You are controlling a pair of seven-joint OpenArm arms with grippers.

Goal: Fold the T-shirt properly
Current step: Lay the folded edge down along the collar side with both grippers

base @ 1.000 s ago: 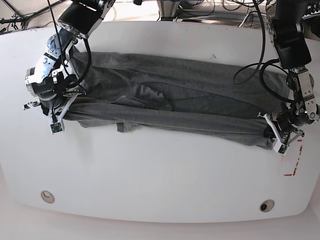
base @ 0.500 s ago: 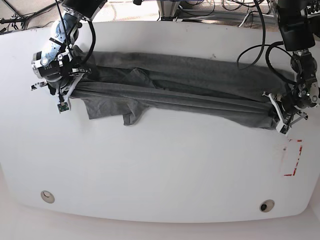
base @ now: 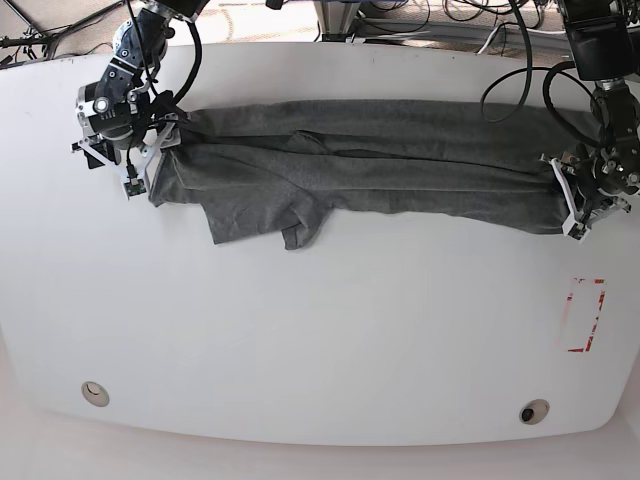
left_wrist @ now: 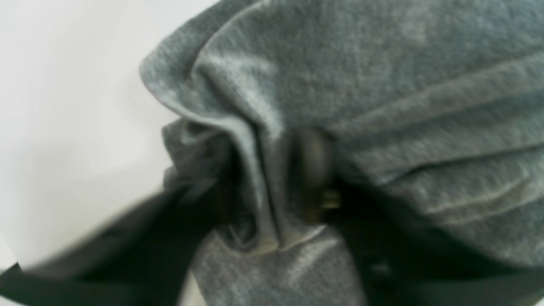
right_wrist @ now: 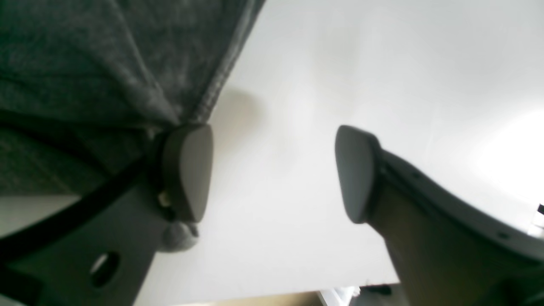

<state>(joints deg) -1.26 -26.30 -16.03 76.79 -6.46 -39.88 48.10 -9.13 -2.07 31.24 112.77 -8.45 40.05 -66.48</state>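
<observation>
— Where's the T-shirt?
— I see it stretched across the far table.
— Grippers?
— Right gripper spread, empty. Left gripper is blurred, buried in cloth; I can't tell.

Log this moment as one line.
stage: fold laid | shirt: flat on table | right gripper: open, empty | left gripper: at shirt end

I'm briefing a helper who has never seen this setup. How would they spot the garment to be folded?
Look at the big white table between the two robot arms. Across its far half lies a long dark heather-grey knit T-shirt, folded into a band with one sleeve flopping toward the near edge. It is the only cloth there, plain and without print.
</observation>
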